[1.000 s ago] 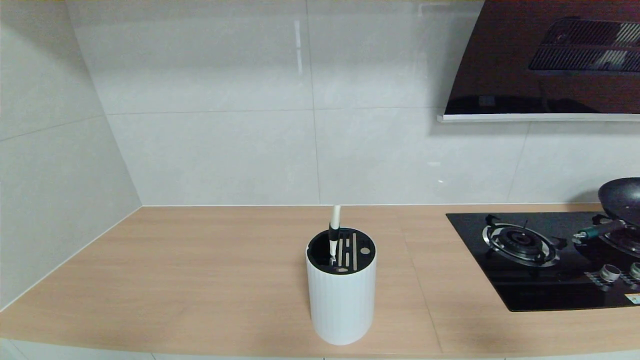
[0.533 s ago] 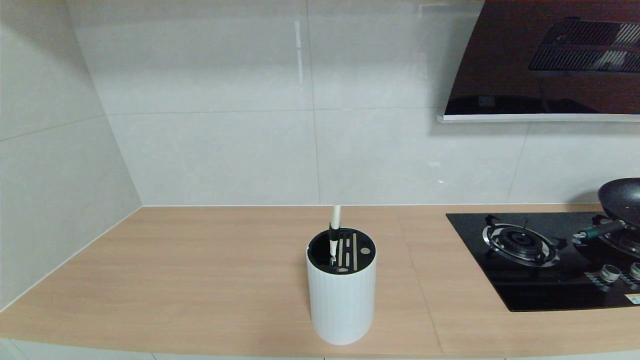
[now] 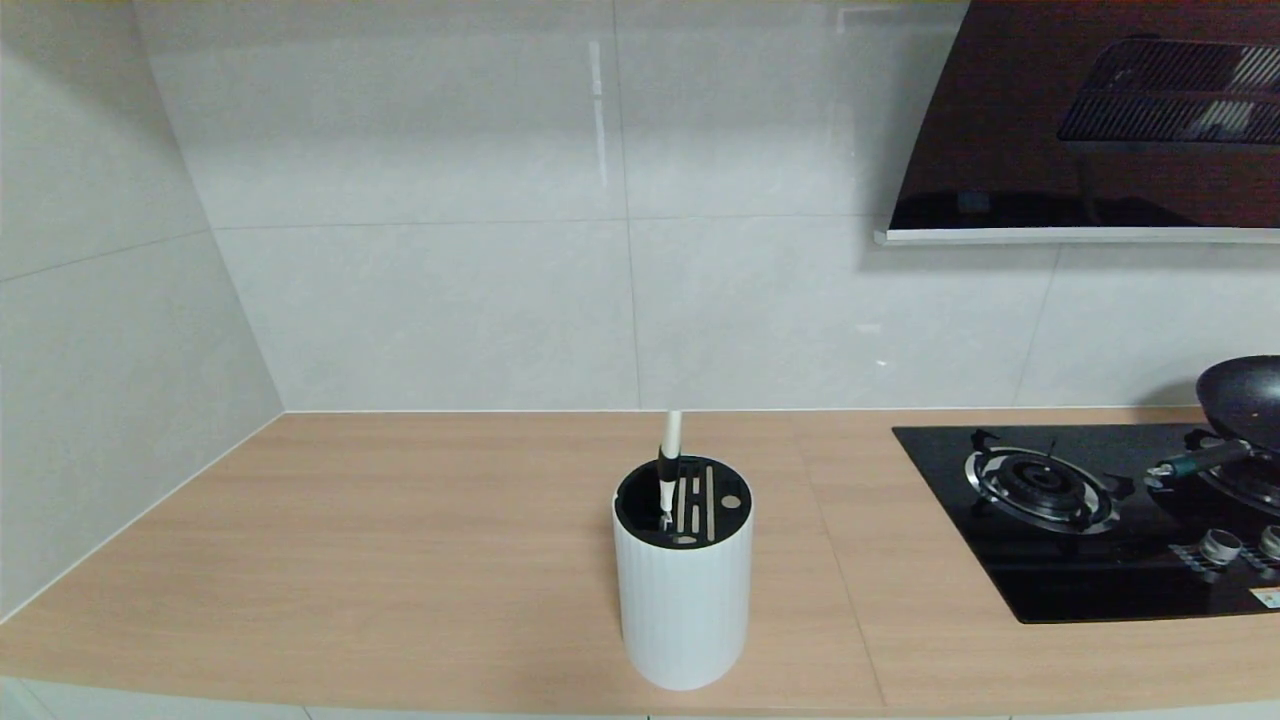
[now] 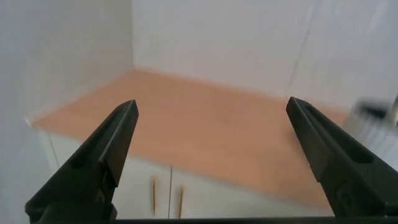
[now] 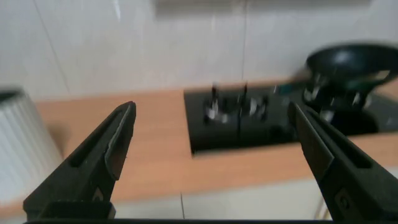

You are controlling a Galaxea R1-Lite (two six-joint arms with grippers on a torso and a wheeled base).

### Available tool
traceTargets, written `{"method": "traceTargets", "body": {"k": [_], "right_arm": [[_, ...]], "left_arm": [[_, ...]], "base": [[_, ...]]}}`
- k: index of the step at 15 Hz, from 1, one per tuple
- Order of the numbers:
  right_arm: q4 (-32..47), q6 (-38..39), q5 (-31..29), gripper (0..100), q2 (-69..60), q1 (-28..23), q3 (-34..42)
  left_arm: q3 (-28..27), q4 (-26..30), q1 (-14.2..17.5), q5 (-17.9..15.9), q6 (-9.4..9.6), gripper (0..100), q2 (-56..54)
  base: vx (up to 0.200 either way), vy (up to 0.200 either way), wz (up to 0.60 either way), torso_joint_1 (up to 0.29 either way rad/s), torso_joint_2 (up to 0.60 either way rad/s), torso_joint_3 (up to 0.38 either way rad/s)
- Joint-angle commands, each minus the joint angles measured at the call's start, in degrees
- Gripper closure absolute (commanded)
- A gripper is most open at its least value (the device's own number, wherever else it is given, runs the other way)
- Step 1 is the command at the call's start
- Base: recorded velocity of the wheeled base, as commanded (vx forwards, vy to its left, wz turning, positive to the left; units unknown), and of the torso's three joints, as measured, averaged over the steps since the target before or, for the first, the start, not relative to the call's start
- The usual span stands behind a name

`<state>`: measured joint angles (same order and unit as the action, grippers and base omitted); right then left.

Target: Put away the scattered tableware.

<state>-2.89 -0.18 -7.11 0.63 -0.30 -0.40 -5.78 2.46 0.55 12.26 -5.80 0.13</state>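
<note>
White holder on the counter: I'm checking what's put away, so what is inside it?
One white-handled utensil stands in the open compartment of the holder, handle above the rim. Its working end is hidden inside, so its type is unclear.

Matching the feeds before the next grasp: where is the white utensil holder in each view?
Head view: the white utensil holder stands near the front edge of the wooden counter, left of the stove.
Left wrist view: the white utensil holder stands on the wooden counter, past one finger of the open left gripper.
Right wrist view: it stands beside one finger of the open right gripper.
Shared landmark: the wooden counter.
</note>
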Motion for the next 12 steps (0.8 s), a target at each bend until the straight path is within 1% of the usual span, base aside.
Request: {"method": "traceTargets", "body": {"k": [1,2,3,4,5,6,7,8,9,10,12], "right_arm": [[0.1,-0.1,1.6,0,-0.5,0.0,0.4],[2.6,0.0,6.1,0,-0.5,0.0,0.4],[3.7,0.1,7.3,0,-0.5,0.2,0.3],[3.1,0.1,7.4,0,-0.5,0.3,0.4],[3.1,0.2,7.4,0,-0.5,0.3,0.4],[3.1,0.2,7.4,0,-0.5,0.3,0.4],[3.1,0.2,7.4,0,-0.5,0.3,0.4],[3.1,0.2,7.4,0,-0.5,0.3,0.4],[3.1,0.2,7.4,0,-0.5,0.3,0.4],[3.1,0.2,7.4,0,-0.5,0.3,0.4],[3.0,0.2,7.4,0,-0.5,0.3,0.4]], "left_arm": [[5.1,-3.0,0.0,-0.5,-0.17,0,-0.1],[5.7,-4.2,-0.1,-2.4,1.14,0,-0.1],[5.8,-4.2,-0.1,-5.1,1.85,0,-0.1],[5.7,-4.0,-0.2,-7.1,2.02,0,-0.1],[5.7,-4.0,-0.5,-8.2,2.37,0,0.0],[5.7,-4.0,-0.5,-8.4,2.55,0,0.0],[5.8,-4.0,-0.5,-8.6,3.78,0,-0.1],[5.7,-2.3,-0.5,-11.3,8.18,0,-0.1],[5.7,-1.8,-0.5,-13.5,10.72,0,-0.1],[5.7,-1.9,-0.5,-13.8,11.52,0,0.6],[5.7,-1.8,-0.5,-13.7,10.55,0,0.0]], "base": [[0.000,0.000,0.00,0.000,0.00,0.000],[0.000,0.000,0.00,0.000,0.00,0.000],[0.000,0.000,0.00,0.000,0.00,0.000],[0.000,0.000,0.00,0.000,0.00,0.000],[0.000,0.000,0.00,0.000,0.00,0.000],[0.000,0.000,0.00,0.000,0.00,0.000],[0.000,0.000,0.00,0.000,0.00,0.000],[0.000,0.000,0.00,0.000,0.00,0.000],[0.000,0.000,0.00,0.000,0.00,0.000],[0.000,0.000,0.00,0.000,0.00,0.000],[0.000,0.000,0.00,0.000,0.00,0.000]]}}
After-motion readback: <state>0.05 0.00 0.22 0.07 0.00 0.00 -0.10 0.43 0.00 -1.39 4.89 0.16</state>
